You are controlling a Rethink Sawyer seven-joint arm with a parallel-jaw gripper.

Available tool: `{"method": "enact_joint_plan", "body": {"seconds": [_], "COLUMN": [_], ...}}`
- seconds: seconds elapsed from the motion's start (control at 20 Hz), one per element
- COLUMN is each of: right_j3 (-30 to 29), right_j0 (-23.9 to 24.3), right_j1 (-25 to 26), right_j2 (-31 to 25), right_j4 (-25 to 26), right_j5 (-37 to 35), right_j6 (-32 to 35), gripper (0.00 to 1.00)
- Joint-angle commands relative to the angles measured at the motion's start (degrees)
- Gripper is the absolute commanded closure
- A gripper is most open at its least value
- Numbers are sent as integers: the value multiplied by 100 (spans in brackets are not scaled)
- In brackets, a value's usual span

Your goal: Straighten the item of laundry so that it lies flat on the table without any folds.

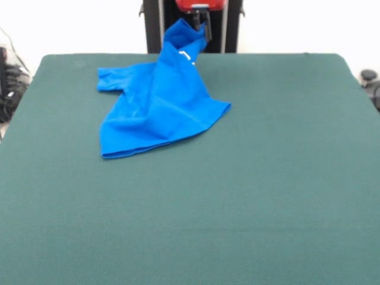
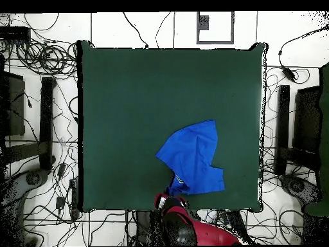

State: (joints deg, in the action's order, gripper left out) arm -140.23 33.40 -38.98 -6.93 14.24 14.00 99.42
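Gripper (image 1: 199, 25): at the table's edge nearest the robot; fingers clamped on a raised peak of the T-shirt, the fabric drawn up to them. Blue T-shirt (image 1: 155, 104): one end lifted off the surface, the rest draped down and spread on the green table (image 1: 267, 178), creased and folded over itself, one sleeve lying out to the side; in the overhead view the shirt (image 2: 191, 157) lies near the table (image 2: 128, 96) edge closest to the gripper (image 2: 168, 201), well apart from the other edges.
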Motion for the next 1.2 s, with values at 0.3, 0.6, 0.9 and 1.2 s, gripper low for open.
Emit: {"method": "enact_joint_plan", "body": {"seconds": [0.3, 0.6, 0.9, 1.2], "right_j3": [108, 114, 142, 191], "right_j0": [-372, -331, -292, -395], "right_j1": [249, 292, 321, 280], "right_j2": [-77, -118, -164, -121], "right_j4": [-429, -379, -347, -450], "right_j5": [644, 736, 798, 675], "right_j6": [1578, 1562, 1543, 1483], "gripper": [0, 0, 0, 0]}}
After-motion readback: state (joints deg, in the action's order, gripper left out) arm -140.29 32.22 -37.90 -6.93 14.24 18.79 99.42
